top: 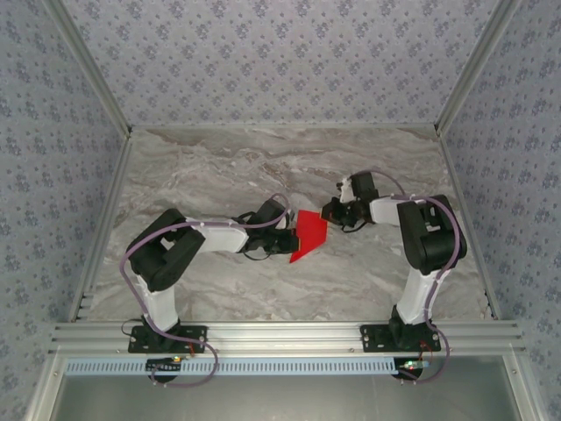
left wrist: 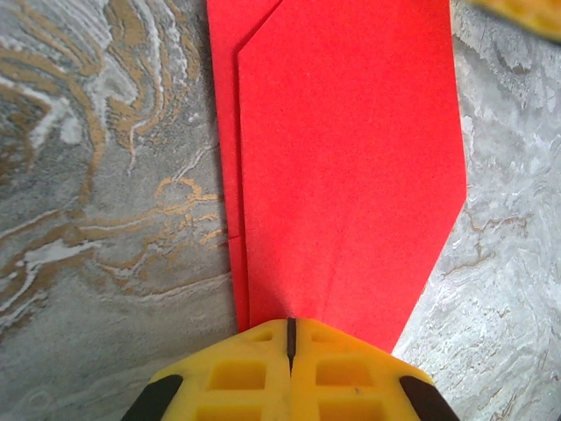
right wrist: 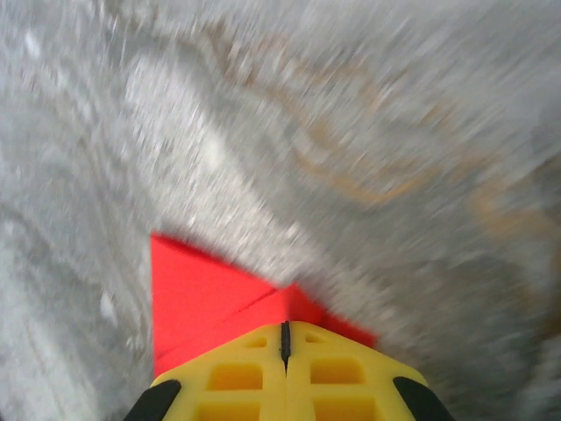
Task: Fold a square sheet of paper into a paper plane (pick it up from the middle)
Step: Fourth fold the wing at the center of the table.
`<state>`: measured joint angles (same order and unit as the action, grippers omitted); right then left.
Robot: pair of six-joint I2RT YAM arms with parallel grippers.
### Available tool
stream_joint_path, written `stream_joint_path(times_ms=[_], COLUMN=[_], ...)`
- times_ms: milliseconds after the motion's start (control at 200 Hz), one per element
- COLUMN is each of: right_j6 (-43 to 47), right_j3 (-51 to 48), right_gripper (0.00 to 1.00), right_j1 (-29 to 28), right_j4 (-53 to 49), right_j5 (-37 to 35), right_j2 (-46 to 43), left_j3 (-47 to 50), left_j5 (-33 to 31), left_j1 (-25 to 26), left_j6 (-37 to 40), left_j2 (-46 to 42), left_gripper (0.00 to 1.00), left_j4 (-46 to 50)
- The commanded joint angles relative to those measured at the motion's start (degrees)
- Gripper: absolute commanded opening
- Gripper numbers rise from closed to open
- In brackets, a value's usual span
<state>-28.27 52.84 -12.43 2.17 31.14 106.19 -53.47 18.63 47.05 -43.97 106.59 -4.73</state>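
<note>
Both arms bend at the elbow and reach inward toward each other, low over the worktop. The left end effector (top: 287,239) (left wrist: 289,326) and the right end effector (top: 330,212) (right wrist: 285,328) face one another, each with its fingers pressed together, pinching opposite edges of the square sheet of paper (top: 308,235).

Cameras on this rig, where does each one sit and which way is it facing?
Top external: above and behind the arms, looking down on the table; the left gripper and right gripper meet at the red paper.
Left wrist: on the left wrist, looking along its closed yellow fingers at the folded paper.
Right wrist: on the right wrist, blurred, looking past its closed fingers at a paper corner.
Shared: all three see the paper.
</note>
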Motion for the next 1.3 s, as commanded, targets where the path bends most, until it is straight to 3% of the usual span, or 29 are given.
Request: stream_joint_path(times_ms=[0, 260, 490, 804, 1019, 1294], right_j6=[-0.9, -0.3, -1.1, -2.2, 0.7, 1.3], right_j3=[2.4, -4.1, -5.0, -1.6, 6.1, 6.6], right_gripper=[0.04, 0.04, 0.04, 0.04, 0.04, 0.04], right_j1=[1.7, -4.7, -10.8, -4.2, 0.1, 0.5], right_j4=[0.1, 0.5, 1.8, 3.6, -2.8, -4.0], right_j5=[-5.5, -5.1, -2.1, -2.8, -10.0, -8.2], right_j2=[-0.9, -10.1, -6.7, 1.1, 5.7, -0.7], left_j3=[3.4, 2.8, 2.3, 2.8, 2.8, 2.9], left_j5=[-1.5, -2.3, -2.7, -2.3, -2.0, -2.3], left_j1=[1.4, 1.4, 1.4, 1.5, 2.0, 2.1], left_j6=[1.1, 0.9, 1.0, 0.9, 1.1, 1.1], left_j2=[4.9, 4.8, 4.8, 4.6, 4.1, 4.0], left_gripper=[0.00, 0.00, 0.00, 0.00, 0.00, 0.00], left_j4=[13.0, 13.2, 13.9, 14.0, 13.6, 13.5])
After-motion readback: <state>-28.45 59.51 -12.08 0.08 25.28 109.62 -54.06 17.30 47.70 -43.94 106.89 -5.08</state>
